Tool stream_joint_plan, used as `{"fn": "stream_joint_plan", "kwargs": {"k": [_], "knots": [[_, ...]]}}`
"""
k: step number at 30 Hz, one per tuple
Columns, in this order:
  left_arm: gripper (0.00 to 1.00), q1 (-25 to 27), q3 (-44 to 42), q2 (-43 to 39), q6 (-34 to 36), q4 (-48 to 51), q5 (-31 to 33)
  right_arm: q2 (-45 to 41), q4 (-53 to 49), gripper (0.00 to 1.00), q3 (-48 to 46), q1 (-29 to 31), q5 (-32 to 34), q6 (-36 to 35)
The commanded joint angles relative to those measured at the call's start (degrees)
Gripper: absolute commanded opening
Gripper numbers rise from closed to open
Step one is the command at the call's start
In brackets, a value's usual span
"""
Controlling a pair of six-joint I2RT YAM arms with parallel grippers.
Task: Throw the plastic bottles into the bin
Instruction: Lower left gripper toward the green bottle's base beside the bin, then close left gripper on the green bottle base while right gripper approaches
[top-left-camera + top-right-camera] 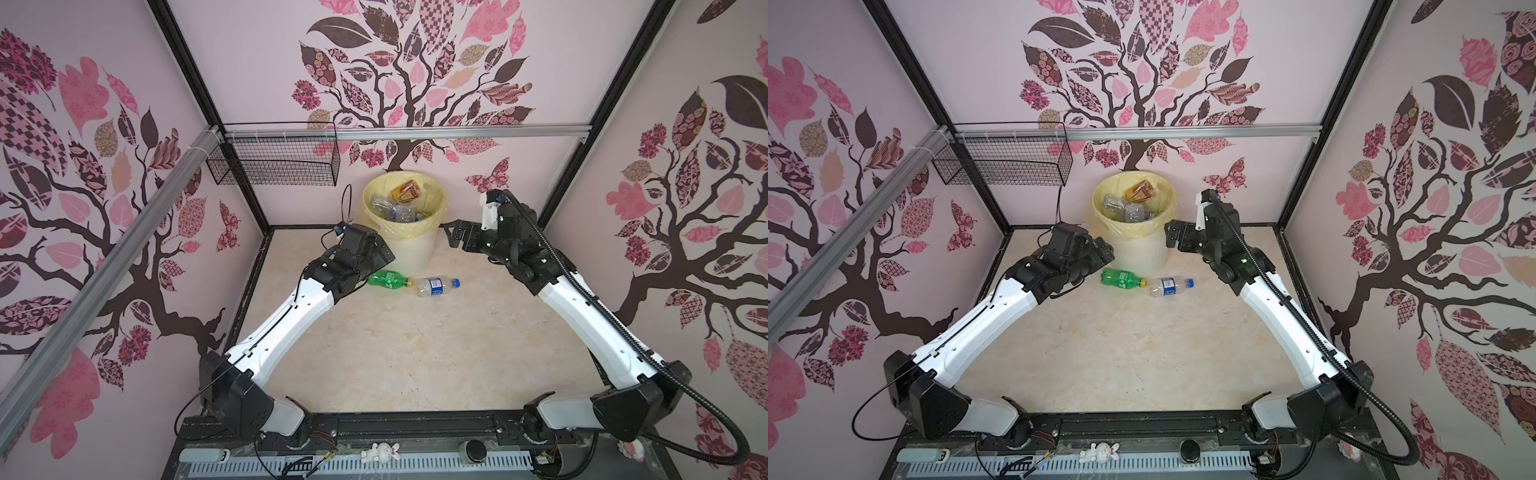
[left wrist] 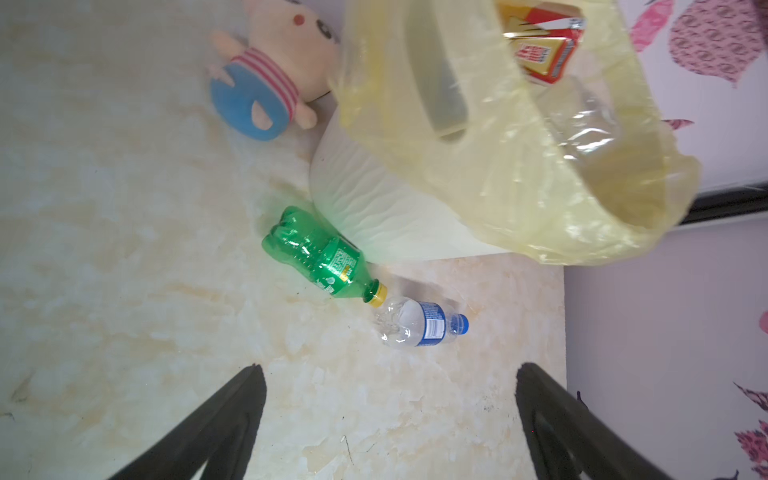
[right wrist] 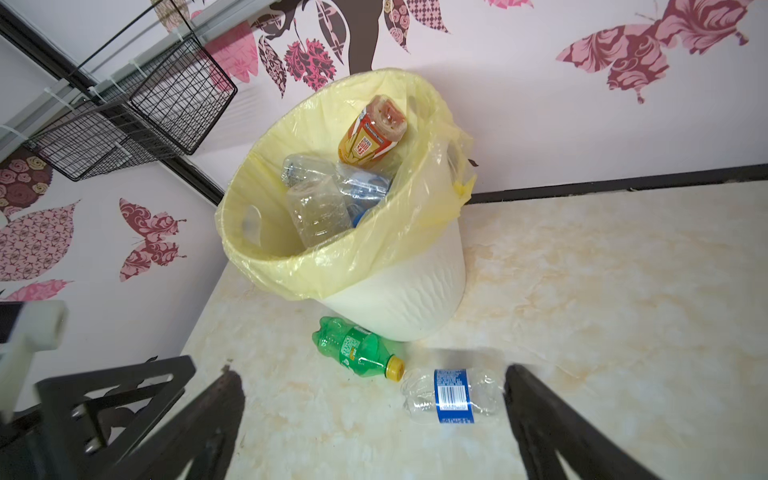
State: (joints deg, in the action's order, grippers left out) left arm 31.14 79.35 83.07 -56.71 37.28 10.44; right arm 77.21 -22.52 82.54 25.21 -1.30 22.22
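My left claw (image 2: 389, 370) and right claw (image 3: 372, 374) both gape, empty. A green bottle (image 3: 357, 353), yellow-capped, and a crumpled clear bottle (image 3: 451, 395), blue barcode label, lie end to end beside the ribbed cream bin (image 3: 415, 299); their print is unreadable.

The round cream-white plastic bin (image 3: 407, 299) looked matt and ribbed, its thin pale yellow plastic liner bag (image 3: 332, 266) crinkly and shiny. The green see-through plastic bottle (image 3: 353, 349) and the clear crumpled plastic bottle (image 3: 453, 395) were glossy, and the beige marble-look tabletop (image 3: 602, 291) was pretty smooth.
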Motion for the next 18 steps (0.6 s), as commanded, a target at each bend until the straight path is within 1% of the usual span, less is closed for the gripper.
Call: {"fn": "stream_joint_plan", "kwargs": {"k": [1,5,10,14,16,18], "knots": [[0.97,-2.1,-5.4,-0.2,-10.7,-2.3,-4.5,-2.9,-2.5,1.00,-2.1,3.1,-1.8,1.8],[0.97,-6.3,-11.0,1.6,-16.2,-6.4,-10.2,-2.5,-3.5,1.00,-4.8,5.5,-3.6,3.6],[0.97,-11.0,-14.6,6.2,-20.2,-13.5,-15.2,-0.2,-3.3,1.00,-6.1,7.5,-3.1,2.3],[0.97,-13.3,-13.4,12.9,-21.9,-16.6,-19.2,3.8,-7.2,1.00,-2.6,9.3,-2.5,0.0],[0.97,-13.6,-12.0,16.1,-21.6,-17.9,-20.4,4.8,-6.7,1.00,-2.9,10.8,-1.3,-0.8],[0.97,-13.7,-10.6,18.7,-21.2,-19.4,-21.6,5.9,-5.7,1.00,-4.3,11.4,-1.4,-0.1]]}}
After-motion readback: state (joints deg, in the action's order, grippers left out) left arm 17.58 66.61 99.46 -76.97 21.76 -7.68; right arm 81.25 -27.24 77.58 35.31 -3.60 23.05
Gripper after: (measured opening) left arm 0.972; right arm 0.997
